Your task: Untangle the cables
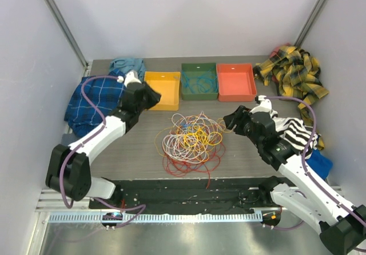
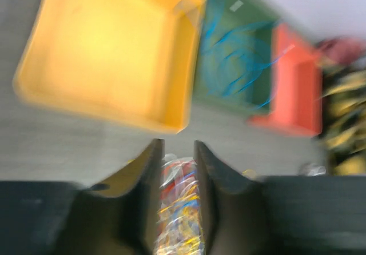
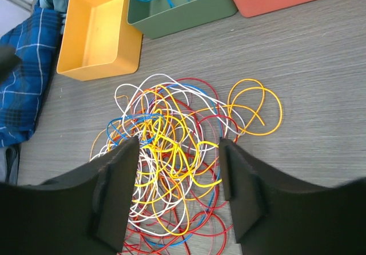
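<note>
The cables [image 1: 191,140] lie in one tangled heap of red, orange, yellow, white and blue loops at mid-table. The right wrist view shows the heap [image 3: 171,163] close below my right gripper [image 3: 178,143]. That gripper [image 1: 231,119] hovers at the heap's right edge with its jaws wide apart and nothing between them. My left gripper [image 1: 150,95] hangs beside the yellow bin, up and to the left of the heap. Its own view is blurred. A narrow gap separates the fingers of the left gripper [image 2: 177,143], and the cables [image 2: 177,203] show through it, ungripped.
Three bins stand in a row at the back: yellow [image 1: 166,98], green [image 1: 199,95] with blue cables [image 1: 199,83] inside, red [image 1: 235,95]. A blue plaid cloth [image 1: 91,98] lies left. A yellow plaid cloth [image 1: 294,72] and a striped cloth [image 1: 297,132] lie right.
</note>
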